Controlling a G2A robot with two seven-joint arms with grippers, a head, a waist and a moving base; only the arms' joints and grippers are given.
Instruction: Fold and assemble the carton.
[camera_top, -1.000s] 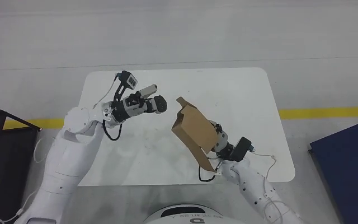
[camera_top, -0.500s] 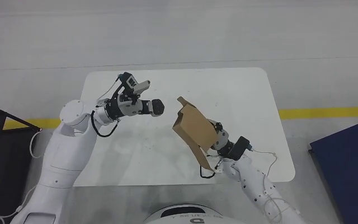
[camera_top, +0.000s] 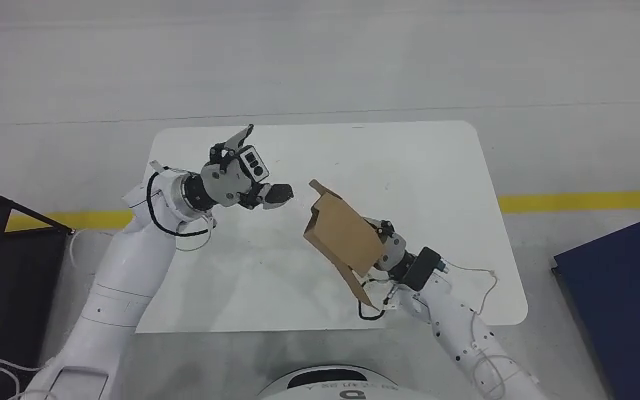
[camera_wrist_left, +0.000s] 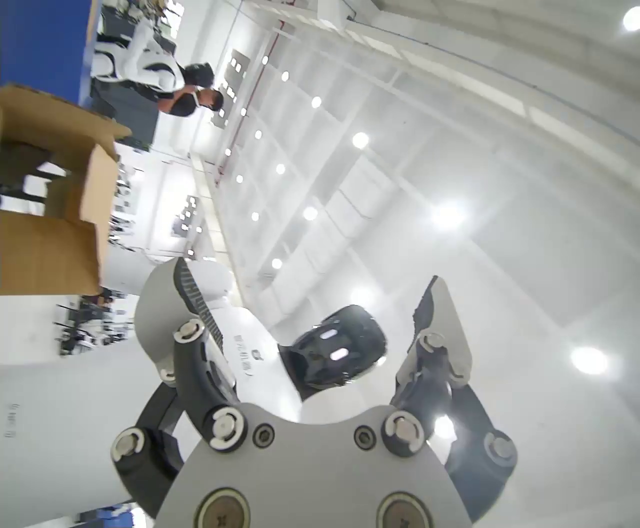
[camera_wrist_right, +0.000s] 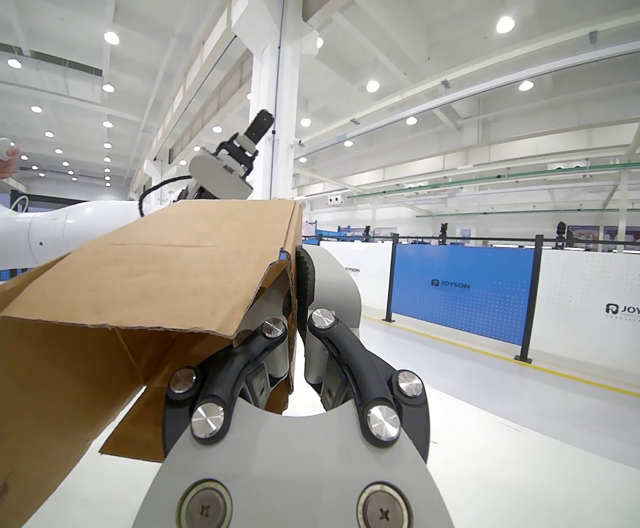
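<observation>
A brown cardboard carton (camera_top: 341, 236), partly opened with loose flaps, is held tilted above the white table (camera_top: 430, 160) near its middle. My right gripper (camera_top: 381, 247) is shut on one carton wall; in the right wrist view its fingers (camera_wrist_right: 300, 280) pinch the edge of the carton (camera_wrist_right: 150, 270). My left gripper (camera_top: 262, 163) is open and holds nothing, raised over the table to the carton's left with a gap between them. In the left wrist view its fingertips (camera_wrist_left: 192, 295) stand wide apart and point up toward the ceiling, with the carton (camera_wrist_left: 50, 200) off to the side. The right wrist view has the left gripper (camera_wrist_right: 235, 155) beyond the carton.
The table's near edge runs just beneath my right arm. A loose cable (camera_top: 470, 285) trails by the right wrist. A black object (camera_top: 20, 260) stands on the floor to the left, a blue one (camera_top: 600, 280) to the right.
My left wrist has turned so the open gripper points upward, and it has drawn back slightly to the left. The carton has shifted a little to the left in the right gripper.
</observation>
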